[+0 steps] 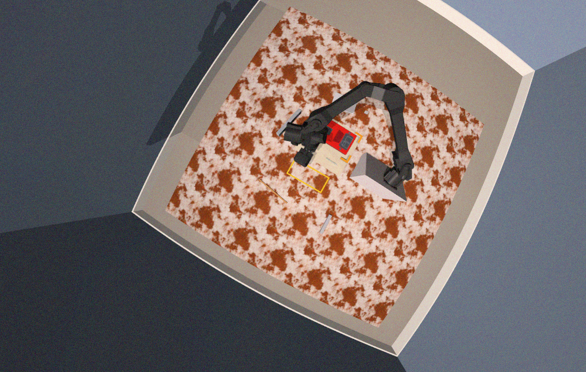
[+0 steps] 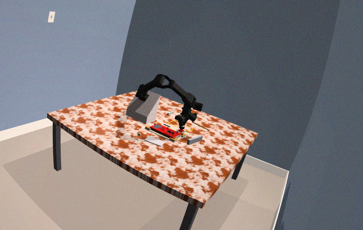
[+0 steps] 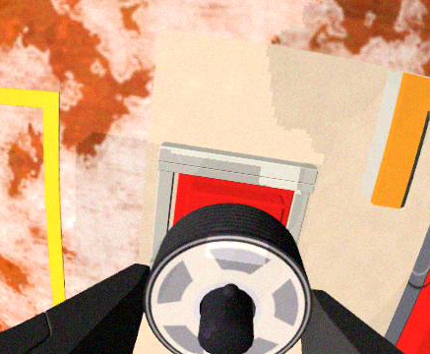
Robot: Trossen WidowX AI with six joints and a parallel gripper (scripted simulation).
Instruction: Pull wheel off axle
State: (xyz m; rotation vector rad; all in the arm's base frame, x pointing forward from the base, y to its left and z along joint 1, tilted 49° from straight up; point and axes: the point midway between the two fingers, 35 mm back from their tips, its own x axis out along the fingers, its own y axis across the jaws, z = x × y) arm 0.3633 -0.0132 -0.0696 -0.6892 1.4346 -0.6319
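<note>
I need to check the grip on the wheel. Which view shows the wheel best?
The wrist view: the wheel is at the lower centre of the frame, clamped between both fingers, its hub on the dark axle. In the top view the arm hides it; in the exterior view it is too small to make out.

Table (image 2: 159, 163): rust-orange blotches on pinkish white, dark striped edge, dark legs. Arm (image 2: 177, 88) and gripper (image 3: 228, 298) black. Wheel (image 3: 226, 282): black tyre, white hub face with grey spoke cutouts, dark axle (image 3: 226, 322) at centre. Board (image 3: 241, 112) under it cream, with red panels (image 3: 230, 197) framed in light grey and an orange corner bracket (image 3: 405, 138) at 2 o'clock. Marked area (image 1: 307, 176) outlined yellow, at 9 o'clock of the wheel. Arm base block (image 2: 144, 110) grey. Walls blue-grey, floor beige.
</note>
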